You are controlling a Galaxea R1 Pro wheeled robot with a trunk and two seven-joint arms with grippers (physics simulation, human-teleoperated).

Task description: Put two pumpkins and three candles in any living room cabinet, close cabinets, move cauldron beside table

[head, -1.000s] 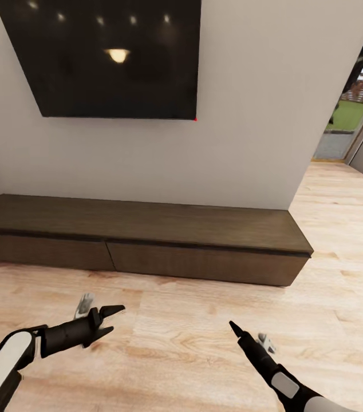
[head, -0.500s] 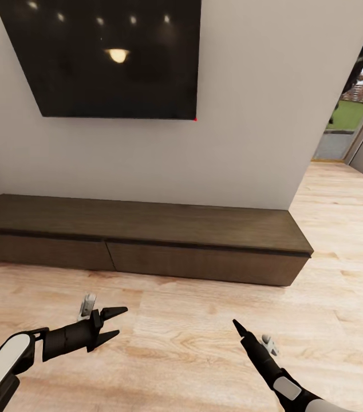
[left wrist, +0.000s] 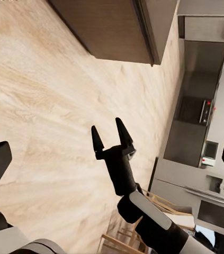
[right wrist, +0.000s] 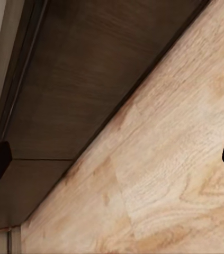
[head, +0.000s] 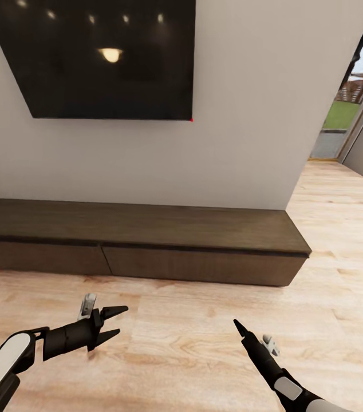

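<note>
view panned slightly right; cabinet [head: 141, 237] shut

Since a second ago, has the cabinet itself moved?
No. The cabinet still sits flush against the wall under the TV; the whole head view shifted together, so the camera moved.

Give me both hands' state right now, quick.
Left hand: open, holding nothing.
Right hand: open, holding nothing.
</note>
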